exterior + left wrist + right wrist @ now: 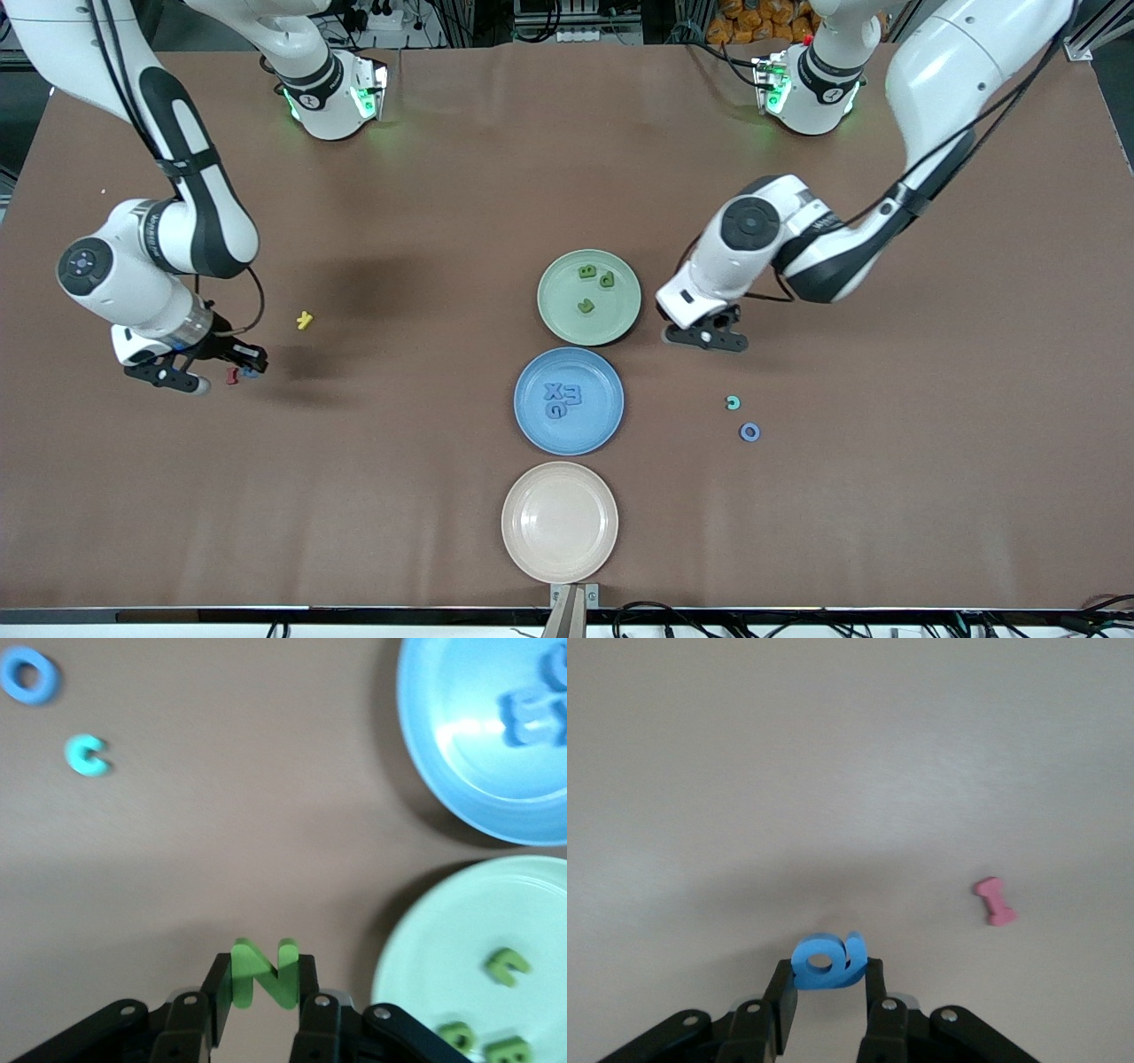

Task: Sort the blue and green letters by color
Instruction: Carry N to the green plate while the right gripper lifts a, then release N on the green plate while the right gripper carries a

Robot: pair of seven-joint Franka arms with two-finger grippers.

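Left wrist view: left gripper (264,997) clamps green N (264,973), light, stiff; right gripper (829,985) pinches blue a (828,960) by outer edges.

Brown cloth (496,177) covering whole table, lying smooth. Black rail (266,613) running along table edge nearest front camera, cables (673,613) trailing over it. Aluminium frame struts (461,22) and cabling showing above table's top edge. Orange items (753,19) sitting in shadow there. Even overhead light casting soft shadows.
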